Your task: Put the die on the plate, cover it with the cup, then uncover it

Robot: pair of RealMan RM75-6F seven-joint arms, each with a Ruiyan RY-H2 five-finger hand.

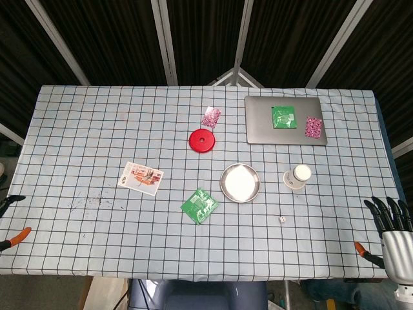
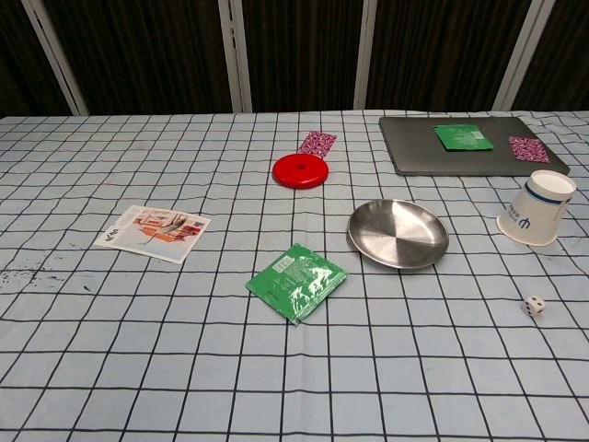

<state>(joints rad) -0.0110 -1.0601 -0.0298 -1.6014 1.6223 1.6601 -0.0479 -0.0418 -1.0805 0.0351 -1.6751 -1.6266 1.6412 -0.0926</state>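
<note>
A small white die (image 1: 282, 219) (image 2: 533, 307) lies on the checked cloth, in front of and to the right of the plate. The round metal plate (image 1: 240, 183) (image 2: 398, 233) sits near the table's middle with nothing on it. A white paper cup (image 1: 298, 176) (image 2: 538, 207) stands just right of the plate, behind the die. In the head view my right hand (image 1: 392, 223) hovers at the table's front right corner, fingers spread and holding nothing, well to the right of the die. My left hand shows only in part, at the left edge of the head view.
A grey slab (image 1: 284, 121) at the back right carries a green packet (image 1: 283, 116) and a pink one (image 1: 313, 126). A red disc (image 1: 202, 141), another pink packet (image 1: 211, 117), a green packet (image 1: 199, 205) and a printed card (image 1: 141, 178) lie left of the plate. The orange tips in the head view are my thumbs.
</note>
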